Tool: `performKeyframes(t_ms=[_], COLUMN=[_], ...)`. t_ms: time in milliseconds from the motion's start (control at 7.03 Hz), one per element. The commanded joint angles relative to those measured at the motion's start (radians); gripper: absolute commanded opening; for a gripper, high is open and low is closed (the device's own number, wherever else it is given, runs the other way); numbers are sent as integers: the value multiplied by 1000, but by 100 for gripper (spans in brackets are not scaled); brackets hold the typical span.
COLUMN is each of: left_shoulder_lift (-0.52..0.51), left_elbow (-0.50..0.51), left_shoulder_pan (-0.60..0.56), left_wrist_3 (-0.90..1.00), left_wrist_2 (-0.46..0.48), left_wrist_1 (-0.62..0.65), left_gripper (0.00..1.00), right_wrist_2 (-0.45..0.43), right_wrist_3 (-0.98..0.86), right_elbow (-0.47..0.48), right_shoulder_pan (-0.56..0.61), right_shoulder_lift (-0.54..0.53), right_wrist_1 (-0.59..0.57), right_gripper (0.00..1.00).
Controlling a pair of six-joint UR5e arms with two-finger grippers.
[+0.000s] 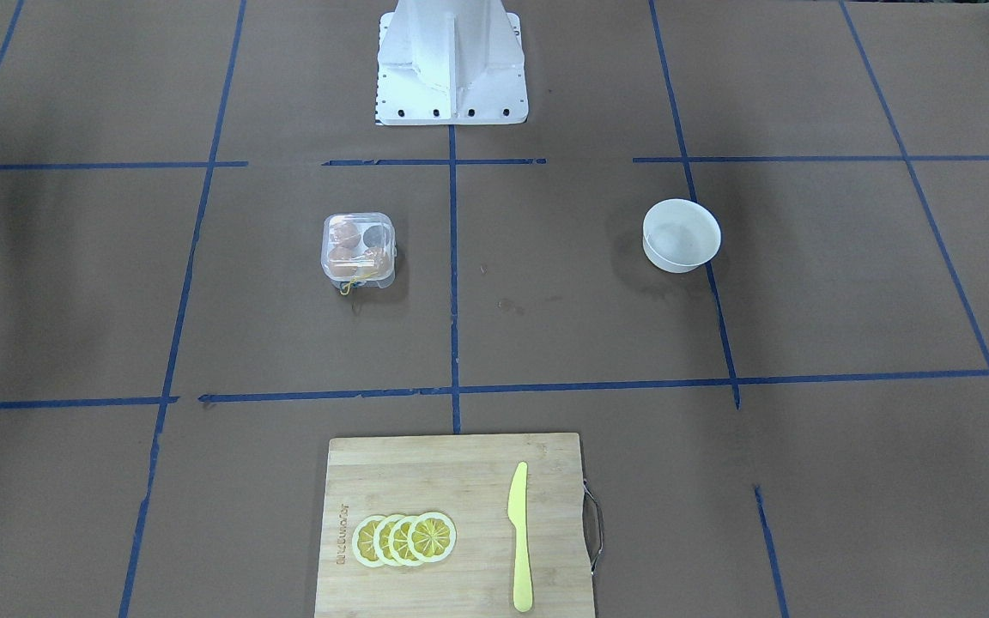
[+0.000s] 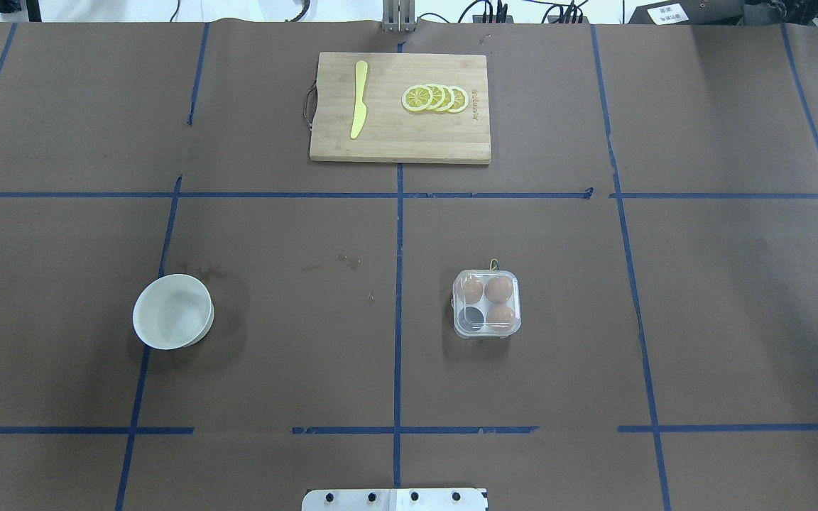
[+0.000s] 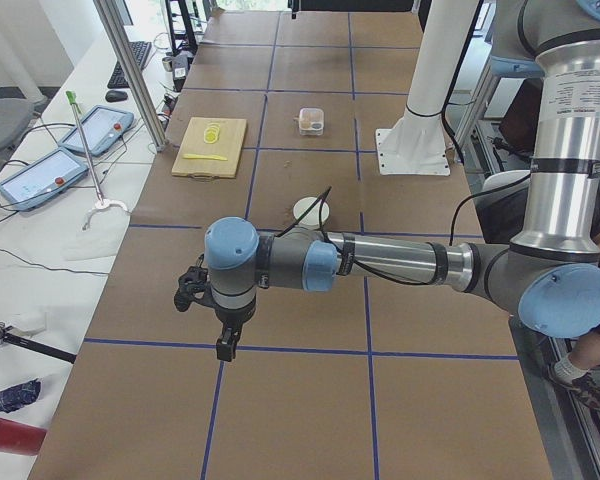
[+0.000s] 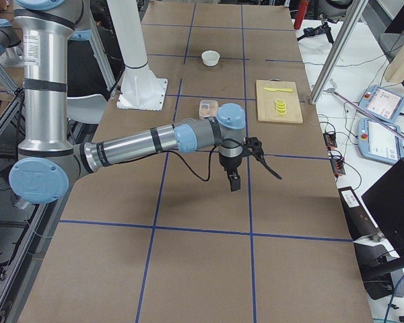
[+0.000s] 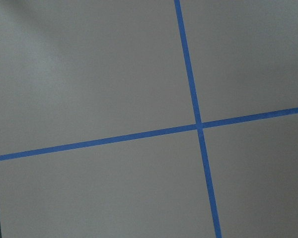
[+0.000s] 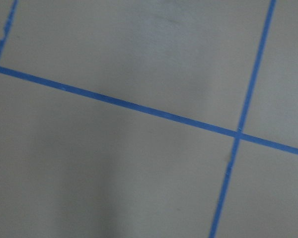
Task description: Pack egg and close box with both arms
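Observation:
The clear plastic box (image 2: 486,304) stands on the brown table right of centre, with its lid lying over the cups. Three brown eggs (image 2: 499,289) sit in it and one cup is empty; I cannot tell which is the task's egg. The box also shows in the front view (image 1: 358,249). My left gripper (image 3: 188,293) shows only in the exterior left view, held above the table far from the box. My right gripper (image 4: 266,161) shows only in the exterior right view, above the table well to the right of the box. I cannot tell if either is open.
A white round bowl (image 2: 173,312) stands at the left and looks empty. A wooden cutting board (image 2: 400,142) at the far edge carries a yellow knife (image 2: 358,99) and lemon slices (image 2: 435,99). The white pedestal (image 1: 452,64) stands at the robot's base.

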Motion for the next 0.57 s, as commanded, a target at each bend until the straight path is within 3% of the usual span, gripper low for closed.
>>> performKeyframes(t_ms=[0,426], left_shoulder_lift=[5,8], left_elbow=[-3,-3], left_shoulder_pan=[1,1], left_wrist_3=[1,0], left_wrist_2=[1,1], left_wrist_1=[-4,-4], left_gripper=[100,100], right_wrist_2=[-5,65], right_wrist_3=[-94,-76], right_elbow=[-54,-58], right_shoulder_pan=[115,116], right_shoulder_lift=[-102,-102], right_wrist_1=[5,4], right_gripper=[100,100])
